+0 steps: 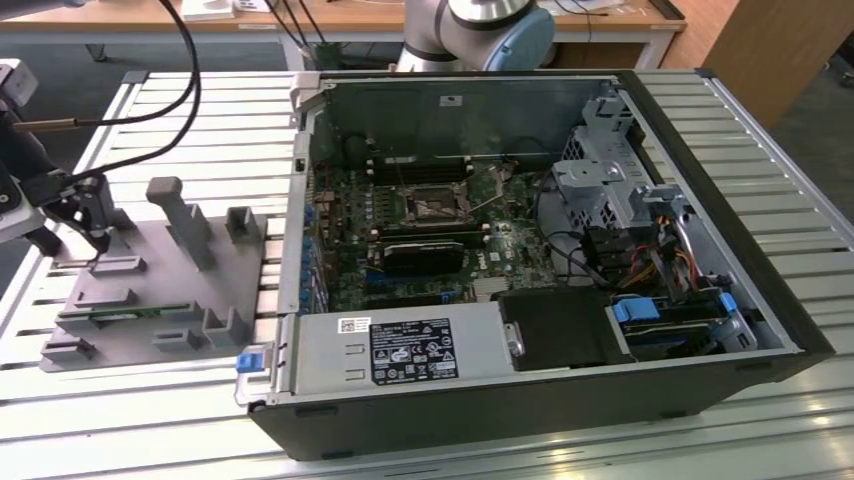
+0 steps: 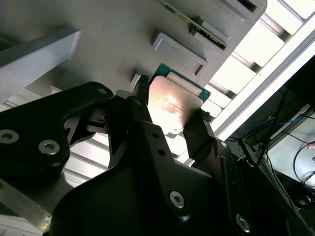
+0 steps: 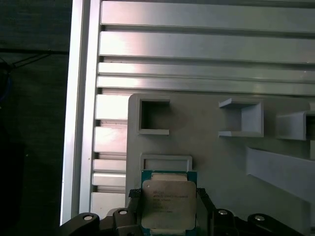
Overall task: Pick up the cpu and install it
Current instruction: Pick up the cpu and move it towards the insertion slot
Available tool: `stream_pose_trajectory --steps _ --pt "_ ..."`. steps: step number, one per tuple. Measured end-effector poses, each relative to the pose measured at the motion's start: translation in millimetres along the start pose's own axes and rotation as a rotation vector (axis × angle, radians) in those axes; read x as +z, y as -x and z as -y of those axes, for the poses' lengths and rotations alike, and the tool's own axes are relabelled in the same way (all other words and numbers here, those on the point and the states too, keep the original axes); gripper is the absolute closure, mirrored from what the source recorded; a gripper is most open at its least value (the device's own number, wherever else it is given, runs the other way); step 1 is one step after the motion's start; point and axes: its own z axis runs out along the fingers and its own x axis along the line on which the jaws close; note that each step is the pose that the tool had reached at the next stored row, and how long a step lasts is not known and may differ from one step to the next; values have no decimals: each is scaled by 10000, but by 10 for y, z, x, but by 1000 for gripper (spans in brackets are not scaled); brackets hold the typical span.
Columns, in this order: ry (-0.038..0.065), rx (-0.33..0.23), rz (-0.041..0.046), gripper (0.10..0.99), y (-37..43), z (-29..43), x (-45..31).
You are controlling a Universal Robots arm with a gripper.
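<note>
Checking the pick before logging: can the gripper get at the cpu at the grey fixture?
Looks like yes: the gripper has its fingers against two opposite edges of the cpu over the grey fixture, nothing between.

Open computer case (image 1: 534,425) on slatted table (image 1: 134,430); grey fixture tray (image 1: 174,288) beside.

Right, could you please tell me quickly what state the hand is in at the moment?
The hand is closed on the cpu, with a finger at each side of it.
</note>
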Motion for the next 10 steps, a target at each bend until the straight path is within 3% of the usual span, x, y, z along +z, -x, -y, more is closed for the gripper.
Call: stream_pose_trajectory --steps 10 --pt "0 0 0 553 0 -25 -81"
